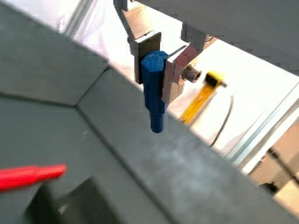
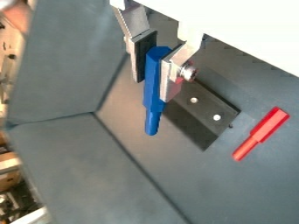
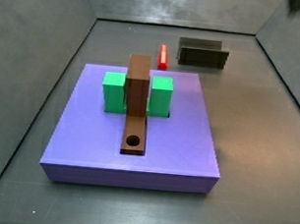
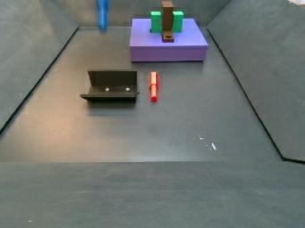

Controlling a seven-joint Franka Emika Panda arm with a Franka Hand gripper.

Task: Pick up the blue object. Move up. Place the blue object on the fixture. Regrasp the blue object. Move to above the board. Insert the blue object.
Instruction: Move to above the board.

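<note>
**Peg lifted, fixture not yet reached**

The hand (image 2: pixel 160 63) is clamped on the upper end of the blue peg (image 2: pixel 153 92), fingers (image 1: pixel 147 45) on either side, high above the tabletop (image 4: pixel 179 125). The peg's long axis is tilted well off vertical, free end down; in a side view only its lower tip (image 4: pixel 103 12) shows, apparently well clear of the floor. Pick-up and lift look done. Placing on the fixture (image 4: pixel 110 86), regrasping, travel to the board (image 3: pixel 136 142) and insertion remain. The red peg (image 4: pixel 154 85) lies just beside the fixture.
</note>
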